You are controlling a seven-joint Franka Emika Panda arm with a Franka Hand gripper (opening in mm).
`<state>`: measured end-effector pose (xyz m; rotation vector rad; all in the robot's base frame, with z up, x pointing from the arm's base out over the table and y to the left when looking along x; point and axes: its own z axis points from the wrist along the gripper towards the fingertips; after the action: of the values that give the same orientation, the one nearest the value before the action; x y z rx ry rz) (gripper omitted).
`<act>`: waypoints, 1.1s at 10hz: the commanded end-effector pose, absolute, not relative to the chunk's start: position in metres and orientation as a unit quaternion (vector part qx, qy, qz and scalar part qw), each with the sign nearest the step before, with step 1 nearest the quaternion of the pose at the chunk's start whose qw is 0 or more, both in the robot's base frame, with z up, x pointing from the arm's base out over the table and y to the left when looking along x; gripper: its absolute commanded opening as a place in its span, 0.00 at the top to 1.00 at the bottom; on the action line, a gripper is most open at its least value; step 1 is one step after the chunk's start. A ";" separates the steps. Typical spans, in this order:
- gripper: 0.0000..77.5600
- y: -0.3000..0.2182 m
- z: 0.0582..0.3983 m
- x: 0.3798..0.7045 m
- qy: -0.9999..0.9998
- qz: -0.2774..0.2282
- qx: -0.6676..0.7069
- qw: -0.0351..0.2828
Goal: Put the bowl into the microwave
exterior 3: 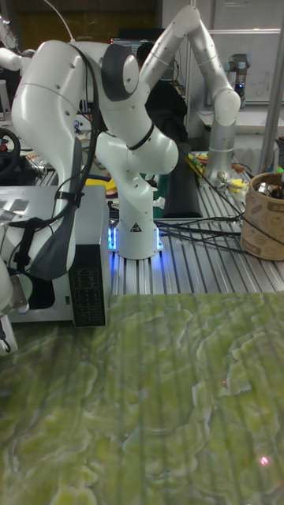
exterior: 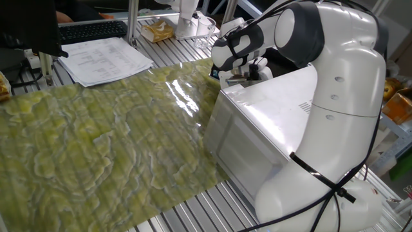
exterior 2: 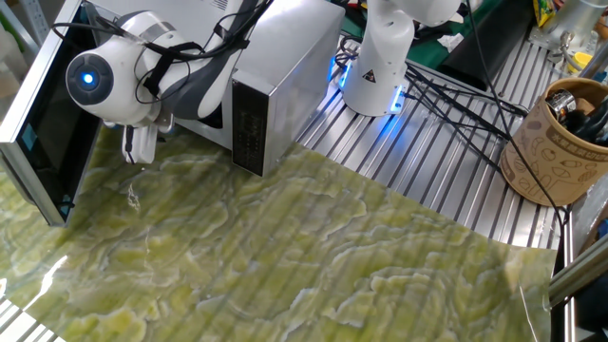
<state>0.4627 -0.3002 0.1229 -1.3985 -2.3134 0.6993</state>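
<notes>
The bowl appears in none of the views; whether it sits inside the oven cavity cannot be told. The silver-grey microwave (exterior 2: 285,66) stands with its dark glass door (exterior 2: 43,123) swung wide, directly beside the tool (exterior 2: 142,144), which hangs at the open front just above the green marbled mat (exterior 2: 313,256) covering the bench (exterior 2: 446,180). The tool's pale fingers (exterior 2: 144,142) point downward and look close together, though whether they are closed or parted cannot be told; nothing is visibly held. Behind the tool, across the microwave, the arm's white base (exterior 2: 375,66) glows blue at its foot. Far off to the tool's side, a brown patterned cup (exterior 2: 546,142) of utensils stands by black cables (exterior 2: 446,95). From the opposite view, papers (exterior: 106,58) and a keyboard (exterior: 93,29) lie beyond the mat.
</notes>
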 end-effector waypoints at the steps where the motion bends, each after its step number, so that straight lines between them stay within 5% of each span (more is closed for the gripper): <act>1: 0.00 -0.280 0.157 0.527 -0.852 0.219 -0.448 0.161; 11: 0.00 -0.276 0.158 0.529 -0.930 0.203 -0.279 0.128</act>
<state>0.5240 -0.2768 0.1544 -1.0575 -2.6051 0.6084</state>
